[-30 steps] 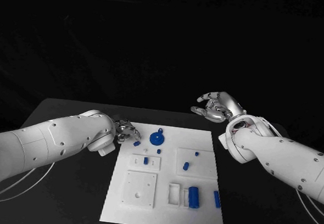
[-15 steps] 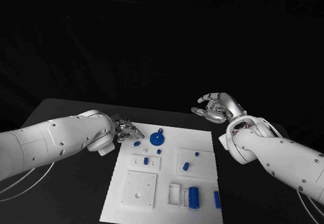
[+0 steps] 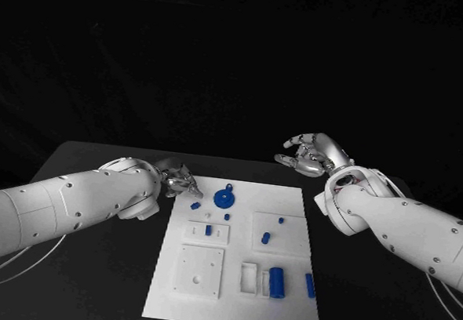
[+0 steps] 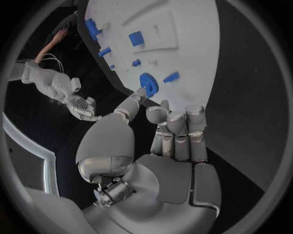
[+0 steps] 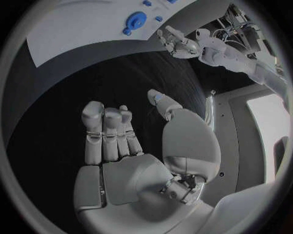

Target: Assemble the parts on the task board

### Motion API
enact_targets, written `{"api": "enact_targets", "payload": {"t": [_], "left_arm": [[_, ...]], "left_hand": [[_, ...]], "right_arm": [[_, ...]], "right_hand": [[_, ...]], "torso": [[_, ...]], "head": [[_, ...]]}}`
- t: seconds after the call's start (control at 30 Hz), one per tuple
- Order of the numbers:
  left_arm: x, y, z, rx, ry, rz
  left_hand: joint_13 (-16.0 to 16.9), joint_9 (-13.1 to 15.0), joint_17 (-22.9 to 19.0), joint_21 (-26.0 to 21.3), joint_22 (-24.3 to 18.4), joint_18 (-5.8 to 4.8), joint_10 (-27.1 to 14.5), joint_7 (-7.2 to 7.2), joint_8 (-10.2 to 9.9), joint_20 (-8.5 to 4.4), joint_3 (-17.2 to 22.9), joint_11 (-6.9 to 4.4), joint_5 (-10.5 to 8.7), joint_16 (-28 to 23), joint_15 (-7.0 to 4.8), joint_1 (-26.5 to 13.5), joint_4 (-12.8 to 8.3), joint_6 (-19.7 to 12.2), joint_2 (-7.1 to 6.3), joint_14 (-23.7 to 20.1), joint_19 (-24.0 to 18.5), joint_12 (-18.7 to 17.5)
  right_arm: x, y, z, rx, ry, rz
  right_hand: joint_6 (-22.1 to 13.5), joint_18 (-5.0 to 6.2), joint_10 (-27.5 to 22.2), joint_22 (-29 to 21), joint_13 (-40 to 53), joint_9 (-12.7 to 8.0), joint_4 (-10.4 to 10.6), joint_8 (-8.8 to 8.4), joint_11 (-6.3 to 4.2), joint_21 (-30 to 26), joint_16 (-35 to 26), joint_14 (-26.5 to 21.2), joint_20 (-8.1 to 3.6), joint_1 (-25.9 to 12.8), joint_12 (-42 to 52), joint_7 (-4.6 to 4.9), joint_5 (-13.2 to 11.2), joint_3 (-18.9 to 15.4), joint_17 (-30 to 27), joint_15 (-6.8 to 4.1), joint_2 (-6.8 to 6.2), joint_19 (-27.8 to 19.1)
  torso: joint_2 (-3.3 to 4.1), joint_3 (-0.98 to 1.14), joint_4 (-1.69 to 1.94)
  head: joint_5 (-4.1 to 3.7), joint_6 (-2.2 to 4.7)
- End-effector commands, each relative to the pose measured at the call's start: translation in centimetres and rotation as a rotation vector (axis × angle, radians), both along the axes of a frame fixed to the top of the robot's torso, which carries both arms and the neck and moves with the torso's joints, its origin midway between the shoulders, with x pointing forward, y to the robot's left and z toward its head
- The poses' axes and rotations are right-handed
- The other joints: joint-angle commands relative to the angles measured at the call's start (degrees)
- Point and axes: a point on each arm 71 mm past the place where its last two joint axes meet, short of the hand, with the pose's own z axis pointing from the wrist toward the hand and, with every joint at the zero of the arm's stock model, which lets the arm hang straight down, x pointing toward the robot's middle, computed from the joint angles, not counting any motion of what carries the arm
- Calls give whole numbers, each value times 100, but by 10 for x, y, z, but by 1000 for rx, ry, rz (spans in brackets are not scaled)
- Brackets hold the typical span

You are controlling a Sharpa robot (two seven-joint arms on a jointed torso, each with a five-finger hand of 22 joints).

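The white task board (image 3: 235,295) lies in the middle of the table. Blue parts lie on it: a round disc (image 3: 224,199) near the far edge, a small piece (image 3: 195,204) beside it, a cylinder (image 3: 277,281) and a bar (image 3: 309,284) at the near right. My left hand (image 3: 177,180) hovers at the board's far left corner, holding nothing, fingers half bent. In the left wrist view its thumb (image 4: 133,103) points toward the disc (image 4: 148,84). My right hand (image 3: 314,154) hangs raised beyond the far right corner, loosely curled and empty.
Two raised white blocks (image 3: 207,232) (image 3: 273,230) carry small blue pegs, and a flat white plate (image 3: 200,270) sits at the board's near left. A white open frame (image 3: 249,278) stands next to the cylinder. Black table (image 3: 93,269) surrounds the board.
My left arm has swung slightly, turning the hand a little in place at the board's far left corner. The right hand has barely moved. The parts lie as before.
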Motion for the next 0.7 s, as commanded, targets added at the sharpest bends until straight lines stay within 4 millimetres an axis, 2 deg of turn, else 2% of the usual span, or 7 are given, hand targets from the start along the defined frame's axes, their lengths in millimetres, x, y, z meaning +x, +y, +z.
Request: {"api": "enact_targets", "payload": {"t": [0.03, 0.23, 0.3, 0.37, 0.4, 0.53, 0.7], "left_arm": [[-1, -3, 5, 81, -145, -91], [-7, -1, -5, 112, -161, -111], [-8, -1, -9, 120, -158, -114], [-9, -1, -15, 124, -155, -113], [-10, -2, -17, 123, -154, -113], [-12, -4, -27, 129, -142, -118], [-14, -5, -35, 134, -138, -119]], "left_hand": [[-8, -11, -4, -33, -8, 58, -42, 14, -11, -396, 48, 12, 29, -33, 6, 71, -4, -18, -19, -36, -51, -27], [-18, -37, -1, -44, -16, 44, -57, 27, -14, -378, 67, 25, -69, -51, 19, 92, 66, -41, -132, -49, -60, -37], [-20, -55, 3, -51, -21, 43, -58, 37, -27, -373, 79, 31, -178, -55, 27, 79, 133, -75, -184, -49, -61, -37], [-24, -72, 9, -58, -27, 45, -65, 39, -23, -369, 100, 36, -424, -63, 30, 55, 241, -86, -255, -53, -63, -38], [-25, -76, 10, -60, -28, 46, -67, 39, -22, -368, 107, 37, -450, -64, 30, 52, 266, -87, -268, -54, -65, -38], [-27, -88, 16, -65, -31, 48, -71, 39, -12, -365, 126, 37, -473, -69, 31, 11, 381, -86, -292, -55, -68, -39], [-28, -96, 22, -67, -32, 51, -74, 37, -2, -365, 139, 35, -476, -72, 30, -19, 469, -85, -309, -56, -72, -37]], "right_arm": [[-1, 1, 0, -6, 2, 17], [-1, 0, 0, -6, 1, 15], [-1, 0, 0, -6, 2, 15], [-1, 0, 0, -6, 1, 15], [-1, 1, 0, -6, 1, 16], [-1, 0, -1, -6, 3, 16], [-1, 0, -2, -6, 4, 15]], "right_hand": [[-42, 728, -21, 18, -10, 9, 10, 16, -7, -28, -39, 10, -53, 32, 34, 70, 25, -4, 8, -30, 33, 5], [-43, 728, -22, 19, -11, 9, 10, 15, -7, -29, -40, 10, -53, 32, 35, 70, 25, -6, 9, -30, 33, 4], [-43, 728, -22, 19, -11, 9, 10, 15, -7, -29, -40, 10, -53, 33, 35, 70, 25, -6, 9, -30, 34, 4], [-43, 728, -22, 19, -12, 9, 10, 15, -7, -29, -40, 10, -53, 33, 36, 70, 25, -7, 9, -30, 34, 4], [-44, 728, -22, 19, -12, 9, 10, 15, -7, -29, -40, 10, -52, 33, 36, 70, 25, -7, 9, -30, 34, 4], [-44, 728, -23, 20, -13, 9, 10, 15, -7, -30, -40, 10, -52, 34, 36, 70, 25, -7, 9, -30, 35, 4], [-44, 728, -23, 20, -14, 9, 10, 15, -6, -30, -41, 10, -52, 34, 37, 70, 25, -9, 9, -29, 36, 4]], "torso": [[-1, -3, 10], [-2, -7, 11], [0, -8, 12], [2, -13, 13], [2, -10, 9], [1, -7, -7], [4, -4, -7]], "head": [[-1, -2], [-2, -3], [-4, -2], [3, -5], [6, -1], [15, -13], [2, -21]]}}
